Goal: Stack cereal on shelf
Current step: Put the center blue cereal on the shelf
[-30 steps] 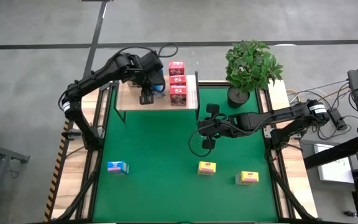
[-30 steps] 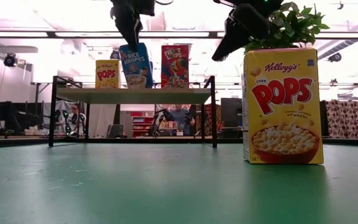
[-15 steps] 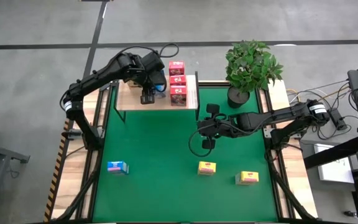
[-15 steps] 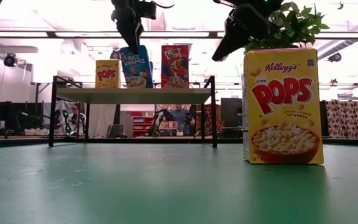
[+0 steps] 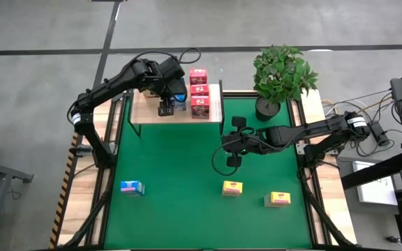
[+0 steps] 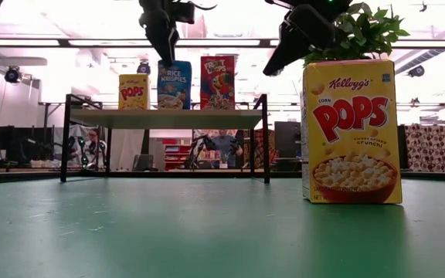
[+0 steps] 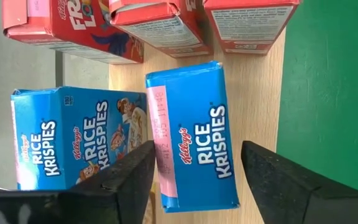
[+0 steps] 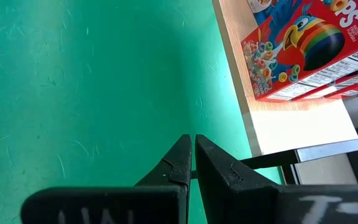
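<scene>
Left gripper (image 5: 166, 109) hangs over the light wooden shelf (image 5: 145, 111), jaws spread clear of an upright blue cardboard cereal box (image 7: 192, 140) standing beside the red boxes (image 5: 199, 92); right gripper (image 5: 232, 161) waits closed mid-mat.

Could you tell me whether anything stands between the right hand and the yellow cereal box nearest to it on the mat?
Nothing visible does. The right hand, shut, hangs over bare green mat, and the nearest yellow box lies just beyond it with only open mat between.
</scene>
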Action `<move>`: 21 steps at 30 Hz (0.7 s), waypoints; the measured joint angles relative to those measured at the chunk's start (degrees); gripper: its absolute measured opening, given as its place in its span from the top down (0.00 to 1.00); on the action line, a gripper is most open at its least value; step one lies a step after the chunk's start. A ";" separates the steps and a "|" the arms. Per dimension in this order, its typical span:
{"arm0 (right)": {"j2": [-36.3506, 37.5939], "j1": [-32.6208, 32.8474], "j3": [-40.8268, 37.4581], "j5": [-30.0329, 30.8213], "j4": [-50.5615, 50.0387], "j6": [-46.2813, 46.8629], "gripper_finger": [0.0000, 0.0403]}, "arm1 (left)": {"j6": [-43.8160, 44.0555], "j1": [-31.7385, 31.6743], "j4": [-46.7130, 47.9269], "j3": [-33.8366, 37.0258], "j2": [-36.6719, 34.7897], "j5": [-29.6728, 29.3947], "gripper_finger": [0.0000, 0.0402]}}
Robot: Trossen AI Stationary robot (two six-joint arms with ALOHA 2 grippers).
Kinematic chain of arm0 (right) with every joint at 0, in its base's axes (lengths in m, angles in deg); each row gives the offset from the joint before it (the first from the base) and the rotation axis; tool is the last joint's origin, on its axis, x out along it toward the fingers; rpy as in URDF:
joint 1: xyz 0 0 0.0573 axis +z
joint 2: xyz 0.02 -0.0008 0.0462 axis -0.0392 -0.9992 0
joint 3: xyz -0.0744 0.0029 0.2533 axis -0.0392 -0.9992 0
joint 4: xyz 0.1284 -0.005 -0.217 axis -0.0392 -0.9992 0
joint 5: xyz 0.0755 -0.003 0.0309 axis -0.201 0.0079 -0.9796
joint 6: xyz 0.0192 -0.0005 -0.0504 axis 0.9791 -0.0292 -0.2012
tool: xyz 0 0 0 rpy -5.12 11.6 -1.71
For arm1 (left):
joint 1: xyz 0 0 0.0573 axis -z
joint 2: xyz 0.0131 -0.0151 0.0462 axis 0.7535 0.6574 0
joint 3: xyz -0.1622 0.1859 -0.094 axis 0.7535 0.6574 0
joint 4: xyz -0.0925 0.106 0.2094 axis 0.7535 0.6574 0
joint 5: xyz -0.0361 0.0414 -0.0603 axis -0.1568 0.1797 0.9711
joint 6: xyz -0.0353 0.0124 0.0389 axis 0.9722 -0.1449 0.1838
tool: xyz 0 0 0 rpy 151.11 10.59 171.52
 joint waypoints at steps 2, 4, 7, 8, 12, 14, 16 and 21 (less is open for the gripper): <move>0.00 0.00 0.00 0.00 0.01 0.00 0.97 | 0.00 0.00 0.00 0.00 -0.02 -0.02 0.44; 0.00 0.00 0.00 0.00 0.00 0.00 0.97 | 0.00 0.00 0.01 0.00 -0.02 -0.09 0.44; 0.00 0.00 0.00 0.00 0.02 0.00 0.97 | 0.02 0.00 0.47 -0.53 -0.04 -0.13 0.44; 0.00 0.00 0.00 0.00 0.05 0.00 0.97 | 0.02 0.00 0.53 -1.03 -0.04 -0.13 0.44; 0.00 0.00 0.00 0.00 0.21 0.00 0.97 | 0.56 0.00 0.78 -3.71 -0.07 -0.20 0.44; 0.00 0.00 0.00 0.00 0.21 0.02 0.97 | 1.50 0.03 1.19 -5.55 -0.09 -0.15 0.44; 0.00 0.00 0.00 0.00 0.21 0.00 0.97 | 3.45 0.29 1.58 -7.40 -0.15 -0.11 0.44; 0.00 0.00 0.00 0.00 0.21 0.00 0.97 | 7.24 1.85 2.59 -9.11 -0.40 3.37 0.49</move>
